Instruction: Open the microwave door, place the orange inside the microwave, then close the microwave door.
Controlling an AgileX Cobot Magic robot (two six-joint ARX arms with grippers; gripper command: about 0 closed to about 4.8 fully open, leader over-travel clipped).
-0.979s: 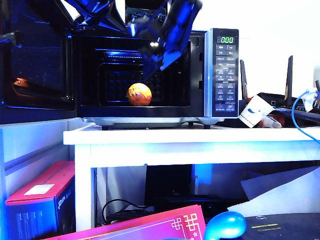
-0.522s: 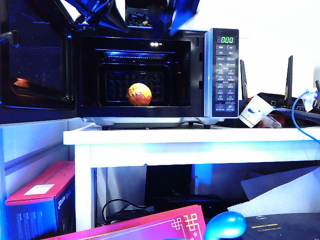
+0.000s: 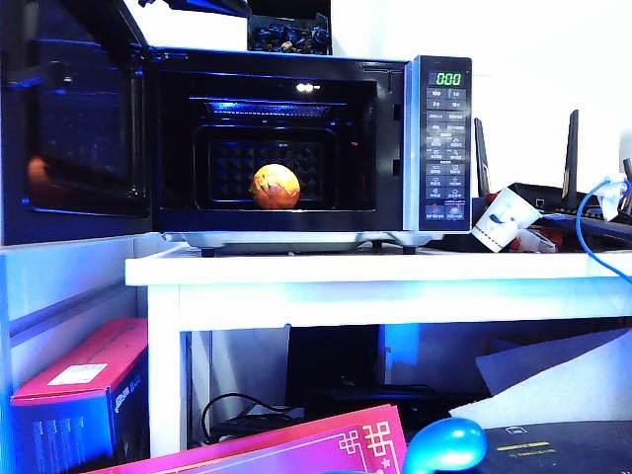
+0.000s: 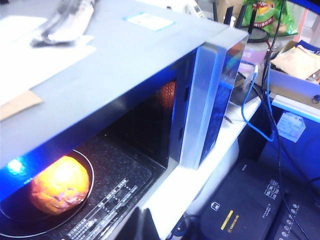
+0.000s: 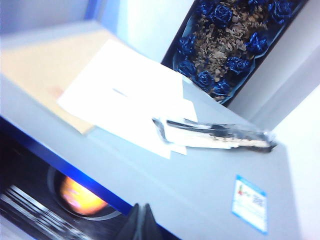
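from my station the exterior view has a heavy blue cast; the wall behind the microwave (image 3: pixel 296 138) is blown out white, while its cavity stays dark apart from a small lamp glint at the ceiling. the orange (image 3: pixel 276 186) is lit warm and sharp. the microwave door (image 3: pixel 74 128) mirrors an orange smear. in the left wrist view the fruit glows overexposed. the right wrist view is soft with motion blur, its papers (image 5: pixel 125 100) washed out.
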